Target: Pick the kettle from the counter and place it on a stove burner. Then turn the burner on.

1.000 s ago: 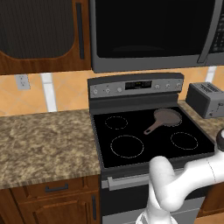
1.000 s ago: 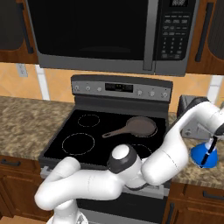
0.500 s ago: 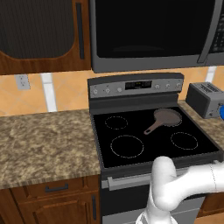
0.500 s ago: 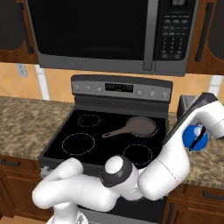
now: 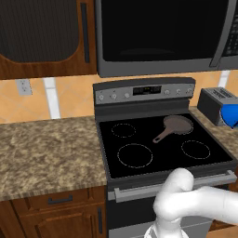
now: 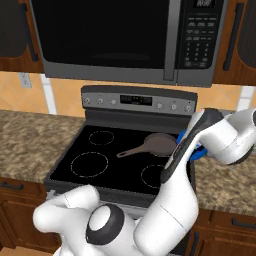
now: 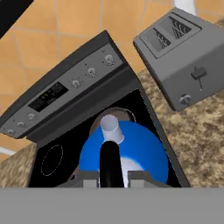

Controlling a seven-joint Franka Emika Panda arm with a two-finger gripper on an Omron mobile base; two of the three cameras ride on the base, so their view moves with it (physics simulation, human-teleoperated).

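The blue kettle (image 7: 142,151) hangs off the counter, with my gripper (image 7: 112,177) shut on its thin dark handle (image 7: 109,159). It is over the right edge of the black cooktop, near the frying pan. In the left base view the kettle (image 5: 231,115) shows at the right edge, in front of the toaster. In the right base view only slivers of the kettle (image 6: 199,153) show behind my forearm. The stove burner (image 5: 135,155), the largest white ring, lies front left on the cooktop with nothing on it, and the same burner (image 6: 90,164) is dark.
A brown frying pan (image 5: 176,124) sits on the rear right ring, handle pointing to the middle. A grey toaster (image 7: 183,57) stands on the granite counter (image 7: 194,129) right of the stove. Control knobs (image 6: 159,105) line the back panel. A microwave (image 6: 125,37) hangs above.
The kettle has risen off the right counter and travelled left toward the cooktop, held in my gripper. The pan and toaster have not moved.
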